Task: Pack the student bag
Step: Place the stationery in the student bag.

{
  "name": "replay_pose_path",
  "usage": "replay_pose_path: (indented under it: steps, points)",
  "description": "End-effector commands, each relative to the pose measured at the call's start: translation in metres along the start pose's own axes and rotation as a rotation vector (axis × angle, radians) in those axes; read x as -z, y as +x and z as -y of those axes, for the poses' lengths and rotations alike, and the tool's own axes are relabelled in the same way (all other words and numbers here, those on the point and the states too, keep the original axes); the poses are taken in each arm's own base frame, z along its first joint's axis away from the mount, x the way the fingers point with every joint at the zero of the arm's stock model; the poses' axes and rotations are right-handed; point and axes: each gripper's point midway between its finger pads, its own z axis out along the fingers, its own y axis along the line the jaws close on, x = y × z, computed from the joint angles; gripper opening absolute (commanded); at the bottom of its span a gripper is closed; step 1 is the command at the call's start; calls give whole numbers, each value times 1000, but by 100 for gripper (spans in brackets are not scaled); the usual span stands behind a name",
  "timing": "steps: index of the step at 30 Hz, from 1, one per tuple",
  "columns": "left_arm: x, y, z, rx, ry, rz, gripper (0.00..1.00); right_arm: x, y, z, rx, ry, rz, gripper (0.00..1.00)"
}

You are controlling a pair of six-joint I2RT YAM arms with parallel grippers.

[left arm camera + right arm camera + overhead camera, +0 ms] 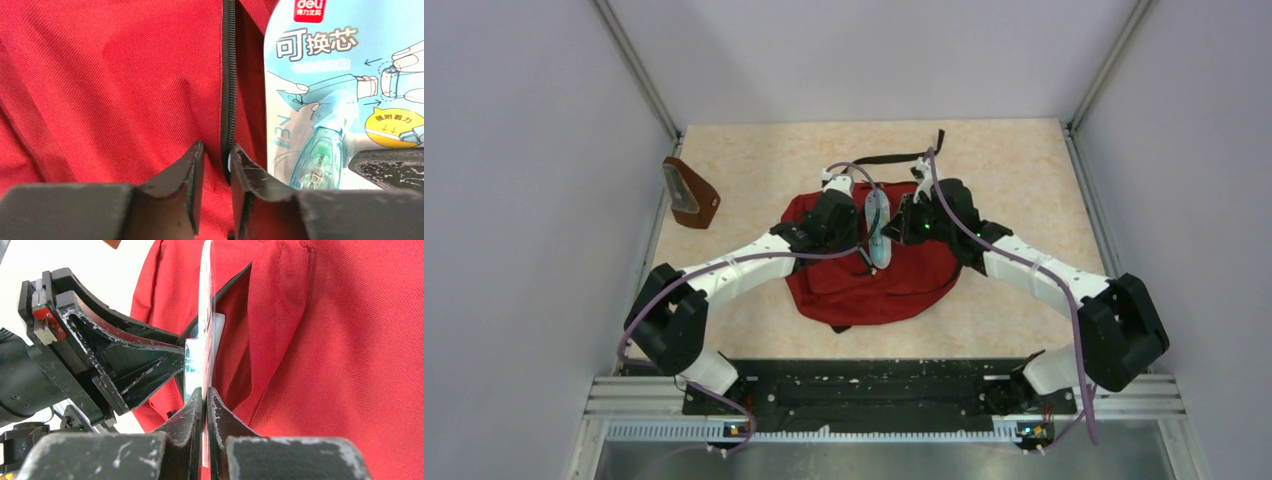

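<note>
The dark-red student bag (874,285) lies in the middle of the table, and its red fabric (100,75) fills both wrist views. My right gripper (205,390) is shut on the right long edge of a light-blue correction-tape blister pack (206,315), holding it edge-on at the bag's zipper opening. That pack (340,90) shows its printed face in the left wrist view. My left gripper (217,147) hovers right at the black zipper (229,75), jaws a narrow gap apart, with red fabric showing between them. From above, both grippers flank the pack (879,230).
A small brown wedge-shaped pouch (689,193) stands at the table's left edge. A black strap (894,158) trails off behind the bag. Grey walls close in on both sides. The left gripper's black frame (125,365) sits close beside the pack.
</note>
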Motion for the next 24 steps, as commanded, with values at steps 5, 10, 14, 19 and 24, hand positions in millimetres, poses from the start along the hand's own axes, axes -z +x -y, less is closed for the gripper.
replay_pose_path:
  steps: [5,10,14,19,24]
  points:
    - [9,-31,6,3,12,110,4,-5,29,4,-80,-16,-108,0]
    - [12,-39,12,35,35,139,0,-12,46,7,-115,-24,-178,0]
    - [16,-47,15,65,49,173,0,-15,59,12,-140,-11,-214,0]
    - [24,-57,24,79,113,227,0,-22,63,9,-151,-40,-231,0]
    - [26,-53,29,44,143,207,0,-29,53,-8,-170,-132,-217,0]
